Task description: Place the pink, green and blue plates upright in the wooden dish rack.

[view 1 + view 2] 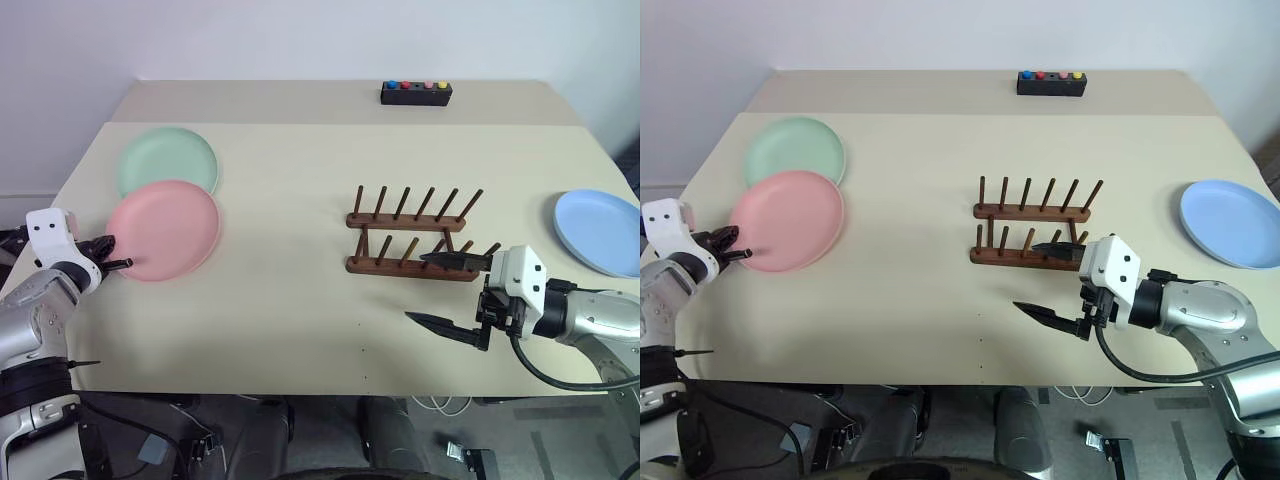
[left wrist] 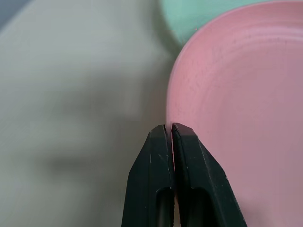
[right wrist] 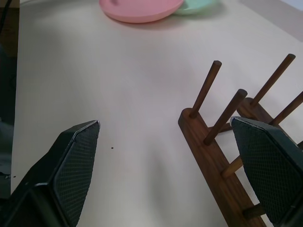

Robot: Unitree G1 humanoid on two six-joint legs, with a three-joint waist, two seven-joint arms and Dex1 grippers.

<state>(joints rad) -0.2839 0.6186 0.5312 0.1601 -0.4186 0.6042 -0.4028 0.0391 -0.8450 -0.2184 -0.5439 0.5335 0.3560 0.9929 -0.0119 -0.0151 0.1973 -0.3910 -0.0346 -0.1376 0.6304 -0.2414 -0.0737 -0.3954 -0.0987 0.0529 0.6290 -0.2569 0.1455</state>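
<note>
The pink plate (image 1: 165, 228) lies flat at the table's left, overlapping the near edge of the green plate (image 1: 165, 158) behind it. My left gripper (image 1: 118, 255) is at the pink plate's left rim, shut on that rim (image 2: 169, 113) with its fingers pressed together. The blue plate (image 1: 600, 230) lies flat at the far right. Mid-table, the wooden dish rack (image 1: 412, 240) stands with nothing between its pegs. Just in front of the rack's right end, my right gripper (image 1: 418, 287) hovers open and holds nothing.
A small black box with coloured buttons (image 1: 416, 93) sits at the back of the table. The tabletop (image 1: 280, 300) is bare between the pink plate and the rack. The table's front edge runs close under both arms.
</note>
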